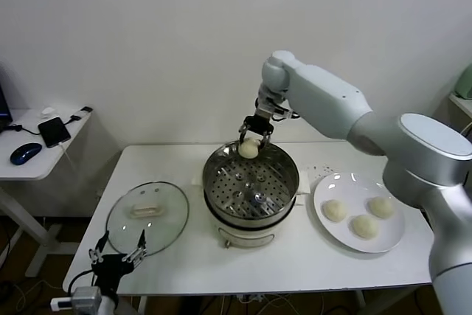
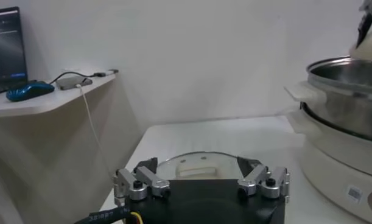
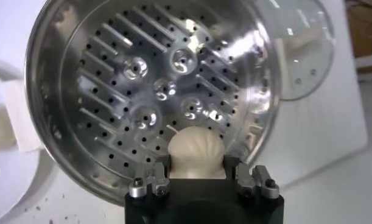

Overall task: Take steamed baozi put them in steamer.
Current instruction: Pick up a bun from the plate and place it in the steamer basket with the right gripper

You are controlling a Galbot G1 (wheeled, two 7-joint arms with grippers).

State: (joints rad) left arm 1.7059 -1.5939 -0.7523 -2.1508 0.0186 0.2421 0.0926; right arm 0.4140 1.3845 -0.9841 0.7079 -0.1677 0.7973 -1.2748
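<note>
My right gripper (image 1: pixel 252 138) is shut on a cream-white baozi (image 1: pixel 249 149) and holds it over the far rim of the steamer (image 1: pixel 284 161), a shiny steel pot on a white base. In the right wrist view the baozi (image 3: pixel 195 153) sits between the fingers above the perforated tray (image 3: pixel 112 91), which holds no buns. Three more baozi (image 1: pixel 334 210) (image 1: pixel 364 226) (image 1: pixel 381 207) lie on a white plate (image 1: pixel 323 189) to the right of the steamer. My left gripper (image 1: pixel 118 250) is open and empty at the table's front left edge, beside the lid.
A round glass lid (image 1: pixel 169 215) with a cream handle lies flat on the table left of the steamer; it also shows in the left wrist view (image 2: pixel 201 159). A side desk (image 1: pixel 44 156) with a mouse and phone stands at far left.
</note>
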